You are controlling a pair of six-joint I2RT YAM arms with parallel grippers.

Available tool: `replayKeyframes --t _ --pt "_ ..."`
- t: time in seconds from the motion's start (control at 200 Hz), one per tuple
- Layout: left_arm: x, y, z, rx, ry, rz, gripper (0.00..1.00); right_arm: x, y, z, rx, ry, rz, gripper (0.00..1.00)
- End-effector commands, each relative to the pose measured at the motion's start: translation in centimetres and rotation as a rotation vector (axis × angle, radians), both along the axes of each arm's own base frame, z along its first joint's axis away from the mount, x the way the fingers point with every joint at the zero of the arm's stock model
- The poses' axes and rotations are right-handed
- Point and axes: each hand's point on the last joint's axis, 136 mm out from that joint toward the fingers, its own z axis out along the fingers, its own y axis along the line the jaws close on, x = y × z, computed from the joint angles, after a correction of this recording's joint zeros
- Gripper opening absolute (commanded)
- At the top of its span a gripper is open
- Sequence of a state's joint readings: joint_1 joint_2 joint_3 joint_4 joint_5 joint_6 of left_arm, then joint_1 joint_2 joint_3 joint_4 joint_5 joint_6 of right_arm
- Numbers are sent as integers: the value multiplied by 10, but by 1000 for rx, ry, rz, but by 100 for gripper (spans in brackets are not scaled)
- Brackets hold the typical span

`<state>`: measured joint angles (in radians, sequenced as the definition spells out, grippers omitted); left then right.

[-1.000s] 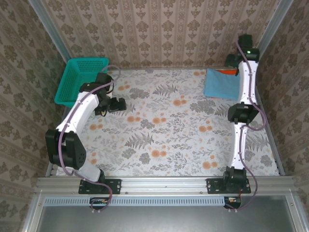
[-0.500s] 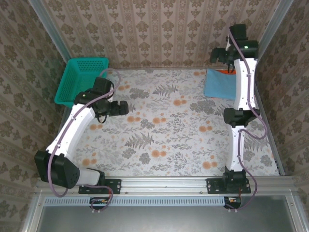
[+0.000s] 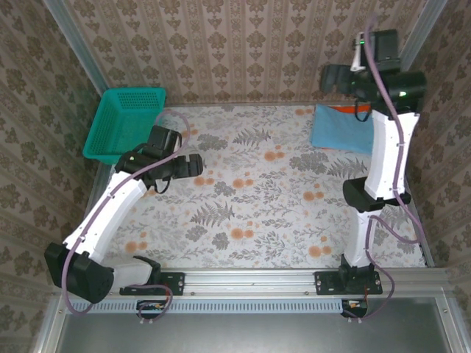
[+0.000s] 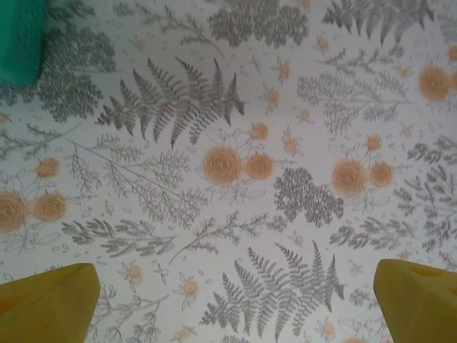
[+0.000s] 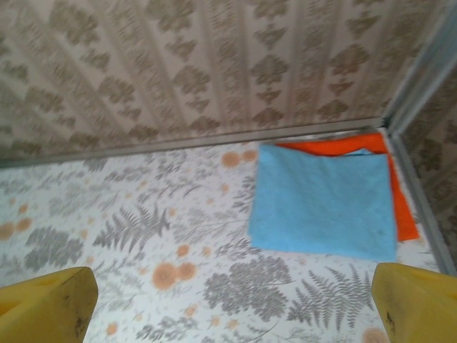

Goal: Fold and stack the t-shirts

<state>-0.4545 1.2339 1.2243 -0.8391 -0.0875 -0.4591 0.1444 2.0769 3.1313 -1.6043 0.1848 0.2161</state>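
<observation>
Far right corner of the floral-printed table cloth (image 3: 250,191): a folded light blue cloth t-shirt (image 5: 321,200) is seen lying on top of a folded orange-red cloth t-shirt (image 5: 404,214). In the right wrist view the orange-red cloth is exposed as a strip along the far edge and down the right edge of the blue one. In the top view only a sliver at the far edge is seen, since the right side of the stack is crossed by the white right arm (image 3: 386,147). The blue rectangle is laid with its long axis roughly parallel to the back wall, its near left corner pointing into the table. A teal plastic mesh basket (image 3: 121,121) is noted at the far left corner, well apart from the stack; in the left wrist view only one corner of it is caught. The right gripper (image 5: 232,300) is held above the table near the stack, yellow fingers spread wide, nothing between them. The left gripper (image 4: 232,300) is held over bare cloth just beside the basket, jaws likewise fully apart and empty.
</observation>
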Motion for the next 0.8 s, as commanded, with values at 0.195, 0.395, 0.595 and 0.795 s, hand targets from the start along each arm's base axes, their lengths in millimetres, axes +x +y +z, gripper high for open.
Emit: replayKeyframes --t 0.195,0.395,0.595,0.795 --pt "24 3 56 -123 -248 197 100 -88 -19 -1 80 142 -6 100" --pt "40 1 84 -149 -380 205 100 -157 -26 -16 160 201 -11 100" --pt "49 16 108 -94 -549 242 100 -205 -16 -82 277 -40 -23 99" --pt "36 50 85 118 -593 252 100 -202 -17 -203 404 30 -140 99"
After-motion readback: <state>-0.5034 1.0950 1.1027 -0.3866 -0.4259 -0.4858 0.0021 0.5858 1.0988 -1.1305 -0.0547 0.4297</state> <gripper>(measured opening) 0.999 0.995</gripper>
